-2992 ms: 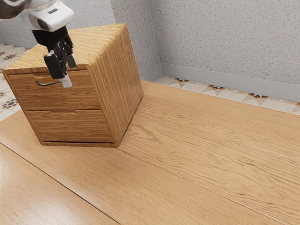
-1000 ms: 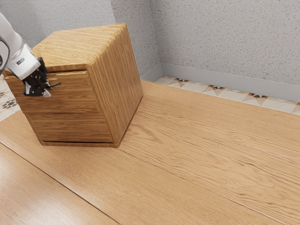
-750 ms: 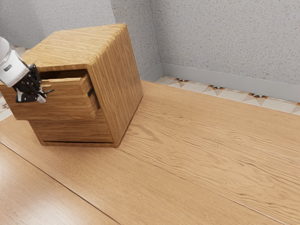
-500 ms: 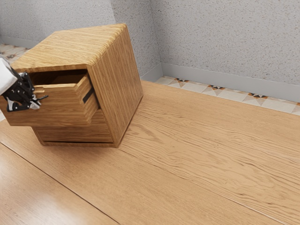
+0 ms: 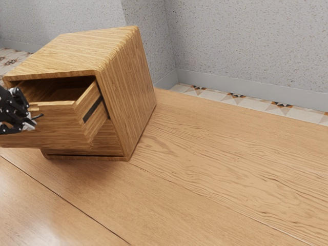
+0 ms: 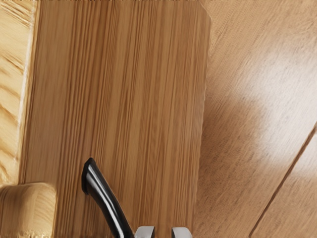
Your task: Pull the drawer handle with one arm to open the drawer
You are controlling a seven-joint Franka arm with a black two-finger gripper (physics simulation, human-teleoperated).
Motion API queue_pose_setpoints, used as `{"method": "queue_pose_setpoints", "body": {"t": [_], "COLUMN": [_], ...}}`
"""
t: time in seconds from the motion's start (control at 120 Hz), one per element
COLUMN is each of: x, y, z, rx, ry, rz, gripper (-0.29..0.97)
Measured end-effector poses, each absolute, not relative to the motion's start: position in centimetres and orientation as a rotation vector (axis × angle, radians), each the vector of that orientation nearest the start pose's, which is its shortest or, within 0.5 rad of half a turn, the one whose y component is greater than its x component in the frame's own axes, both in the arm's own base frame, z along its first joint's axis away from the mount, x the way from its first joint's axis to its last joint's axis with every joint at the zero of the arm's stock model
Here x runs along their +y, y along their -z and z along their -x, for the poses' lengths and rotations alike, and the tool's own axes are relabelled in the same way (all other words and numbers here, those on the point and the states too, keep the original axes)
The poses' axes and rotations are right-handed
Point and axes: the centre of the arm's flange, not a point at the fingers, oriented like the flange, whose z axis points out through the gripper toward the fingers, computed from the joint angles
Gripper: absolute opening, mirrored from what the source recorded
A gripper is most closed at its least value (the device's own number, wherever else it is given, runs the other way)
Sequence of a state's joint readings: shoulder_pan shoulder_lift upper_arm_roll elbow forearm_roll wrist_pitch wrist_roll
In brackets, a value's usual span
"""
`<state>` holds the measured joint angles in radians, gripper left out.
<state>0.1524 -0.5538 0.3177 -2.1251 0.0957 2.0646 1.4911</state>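
Note:
A wooden cabinet (image 5: pixel 125 82) stands at the exterior view's left. Its top drawer (image 5: pixel 56 130) is pulled well out, so the dark hollow inside and the drawer's side wall (image 5: pixel 88 108) show. My black gripper (image 5: pixel 24 122) sits at the drawer's front, at that view's left edge, shut on the thin black handle (image 5: pixel 35 117). In the wrist view the drawer front (image 6: pixel 124 109) lies under my hand. The curved black handle (image 6: pixel 101 196) runs down to my gripper (image 6: pixel 162 232), whose grey fingertips (image 6: pixel 144 231) stand close together.
The lower drawer (image 5: pixel 105 145) sits flush in the cabinet beneath the open one. A wide wooden surface (image 5: pixel 215 169) stretches toward the exterior view's right. Speckled grey walls (image 5: pixel 246 36) and a patterned tile strip (image 5: pixel 241 97) close off the back.
My gripper has drawn back toward the exterior view's left and slightly down, holding the handle. The top drawer went from partly out a second ago to well out.

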Motion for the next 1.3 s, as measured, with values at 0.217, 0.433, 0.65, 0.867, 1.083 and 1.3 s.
{"method": "queue_pose_setpoints", "body": {"t": [0.217, 0.433, 0.65, 0.867, 1.083, 1.3], "x": [22.3, 22.0, 21.6, 21.2, 20.7, 20.8], "y": [-66.1, -66.3, -66.4, -66.7, -66.6, -66.7], "z": [-34.9, -33.9, -32.1, -30.9, -29.5, -28.1], "rx": [1.401, 1.418, 1.433, 1.449, 1.468, 1.453], "ry": [0.476, 0.474, 0.476, 0.471, 0.471, 0.466], "rz": [2.389, 2.402, 2.413, 2.424, 2.437, 2.454], "gripper": [-0.01, 0.07, 0.10, 0.03, 0.01, 0.08]}}
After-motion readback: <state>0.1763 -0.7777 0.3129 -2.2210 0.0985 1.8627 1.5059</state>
